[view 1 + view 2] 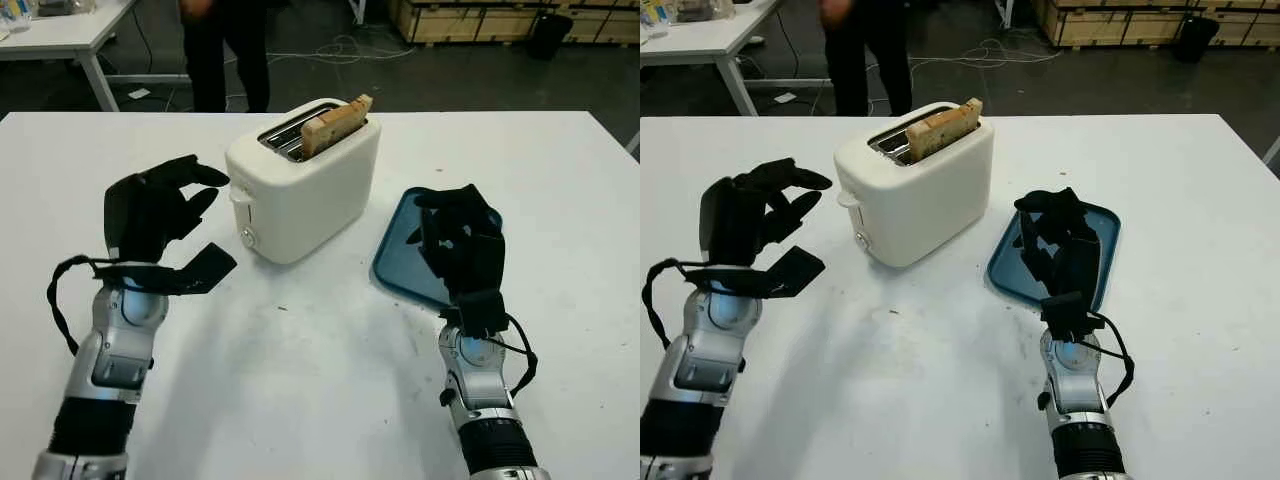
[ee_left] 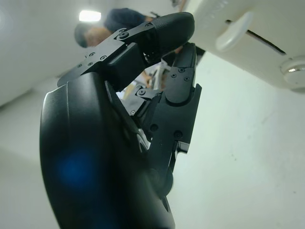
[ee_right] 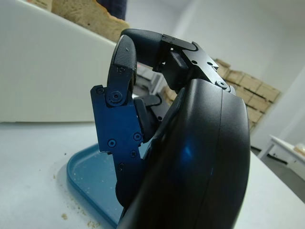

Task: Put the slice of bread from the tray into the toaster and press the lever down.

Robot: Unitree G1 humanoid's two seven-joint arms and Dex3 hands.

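With the bread standing in the toaster slot and the tray bare, you have only the lever left: left hand, curled and empty, is beside it; right hand, curled, is over the tray.

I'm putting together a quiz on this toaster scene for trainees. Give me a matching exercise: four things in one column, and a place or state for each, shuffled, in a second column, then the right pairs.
Things:
1. slice of bread
2. tray
3. left hand
4. lever

Places or states:
A. lying on the table to the right of the toaster, nothing on the bare part
B. beside the toaster's lever end, holding nothing
C. standing in a toaster slot, top sticking out
D. on the toaster's end face, not yet pushed down

Pairs: 1-C, 2-A, 3-B, 4-D
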